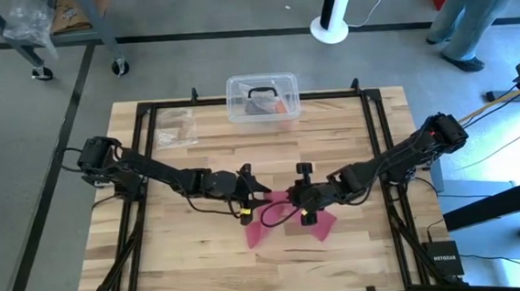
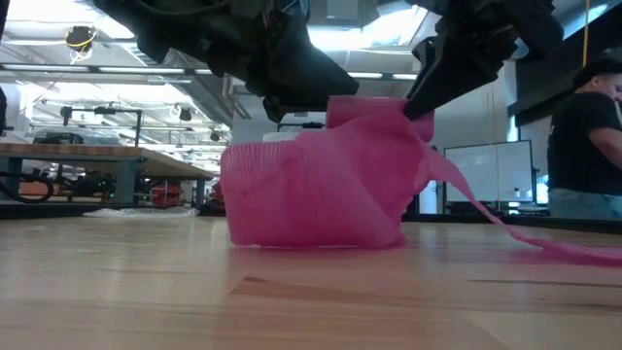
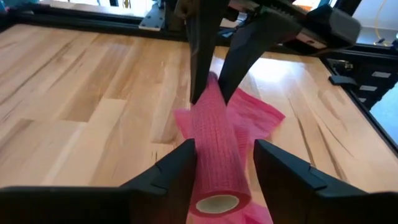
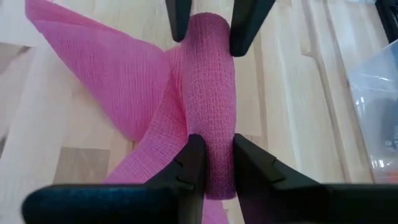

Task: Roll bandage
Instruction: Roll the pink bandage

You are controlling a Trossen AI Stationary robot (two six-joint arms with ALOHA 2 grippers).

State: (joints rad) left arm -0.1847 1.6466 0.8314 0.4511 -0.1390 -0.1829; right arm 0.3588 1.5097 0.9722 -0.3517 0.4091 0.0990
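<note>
The pink bandage is a partly wound roll [image 3: 217,143] on a white core, held above the table between both grippers. Its loose strip [image 1: 268,227] hangs from the roll and lies spread on the wood; in the low view one tail [image 2: 544,243] trails away over the table. My right gripper [image 4: 214,155] is shut on the roll's right end. My left gripper [image 3: 224,162] stands open around the left end, where the core shows, one finger on each side. My right gripper pinches the roll's right end [image 4: 211,134] between its two fingers, on opposite sides of the wound fabric. The fingers slant down from the table's right and lie along the roll. The roll is clear of the table, with the loose strip hanging to the wood. My left gripper has a gap between one finger [image 3: 273,168] and the roll; I cannot tell whether the other finger [image 3: 180,168] touches it.
A clear plastic box [image 1: 262,99] with a black handle stands at the table's far edge, and a small clear bag [image 1: 174,128] lies to its left. A black frame [image 1: 375,156] runs around the table. A person [image 1: 480,11] stands beyond the far right corner.
</note>
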